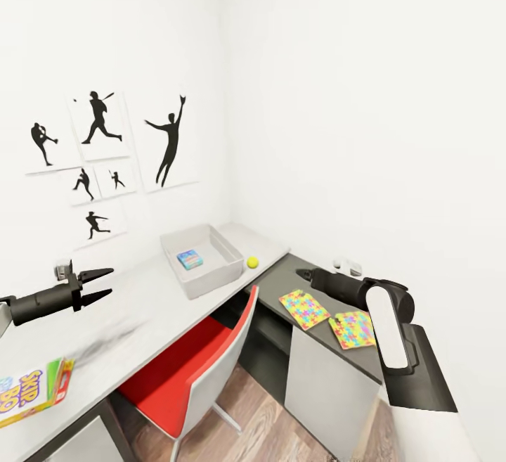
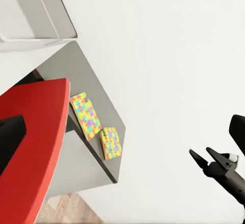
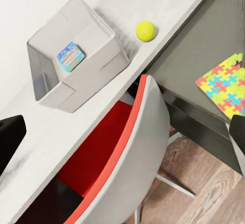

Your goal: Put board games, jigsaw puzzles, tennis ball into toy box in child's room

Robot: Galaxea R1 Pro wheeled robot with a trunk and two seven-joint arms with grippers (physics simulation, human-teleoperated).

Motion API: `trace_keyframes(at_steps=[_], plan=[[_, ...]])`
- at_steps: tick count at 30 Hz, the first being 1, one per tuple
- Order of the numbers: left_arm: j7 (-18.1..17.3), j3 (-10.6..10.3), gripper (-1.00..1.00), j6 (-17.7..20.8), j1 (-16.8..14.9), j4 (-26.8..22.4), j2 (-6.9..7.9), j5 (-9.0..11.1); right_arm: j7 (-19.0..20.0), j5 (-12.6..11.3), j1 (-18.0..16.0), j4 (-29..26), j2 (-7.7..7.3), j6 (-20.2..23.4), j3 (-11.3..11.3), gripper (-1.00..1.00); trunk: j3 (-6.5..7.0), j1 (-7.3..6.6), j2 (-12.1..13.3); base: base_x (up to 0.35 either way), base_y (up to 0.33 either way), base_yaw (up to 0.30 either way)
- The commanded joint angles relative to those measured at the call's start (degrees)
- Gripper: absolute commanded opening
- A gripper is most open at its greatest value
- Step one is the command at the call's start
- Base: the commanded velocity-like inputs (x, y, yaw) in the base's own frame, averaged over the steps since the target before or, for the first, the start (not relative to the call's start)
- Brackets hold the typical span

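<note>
The light grey toy box (image 1: 211, 276) (image 3: 97, 55) (image 2: 48, 9) stands on the white table (image 1: 133, 293) with a small blue board game (image 1: 190, 259) (image 3: 70, 56) lying inside. The tennis ball (image 1: 252, 262) (image 3: 146, 30) rests on the table just right of the box. Two jigsaw puzzles (image 1: 303, 309) (image 1: 352, 329) (image 2: 86, 115) (image 2: 111, 143) lie on the dark grey side unit. A yellow-green-orange board game (image 1: 31, 392) lies at the table's near left end. My left gripper (image 1: 97, 286) hovers open over the table, left of the box. My right gripper (image 1: 303, 274) (image 2: 199, 153) is open above the side unit, near the puzzles.
A red-seated chair with a grey back (image 1: 197, 363) (image 3: 127, 152) is tucked under the table between both arms. Small white parts of my right arm show above the side unit's back by the wall. A small grey part sits on my left gripper. Wooden floor lies below.
</note>
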Motion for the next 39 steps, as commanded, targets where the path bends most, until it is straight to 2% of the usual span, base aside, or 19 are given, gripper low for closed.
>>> trace_keyframes(at_steps=[1,9,25,39], plan=[[0.0,0.0,1.00,0.4,0.0,0.0,0.06,0.2,-0.6,-0.6,-0.1,0.0,0.07,0.2,-0.1,1.00,-0.07,0.03,-0.1,0.000,0.263,-0.281],[0.0,0.0,1.00,0.3,0.1,0.1,0.11,0.2,-0.6,-0.6,-0.1,0.9,0.07,0.2,-0.1,1.00,-0.07,0.03,-0.1,-0.082,0.251,-0.281],[0.0,0.0,1.00,0.2,0.1,0.1,0.10,0.2,-0.6,-0.7,-0.1,1.1,-0.02,0.1,-0.2,1.00,-0.07,0.03,-0.1,-0.220,0.215,-0.281],[0.0,0.0,1.00,-0.2,0.2,0.1,0.03,0.2,-0.7,-0.5,-0.1,3.5,-0.02,0.1,-0.3,1.00,-0.07,0.03,-0.1,-0.219,0.027,-0.281]])
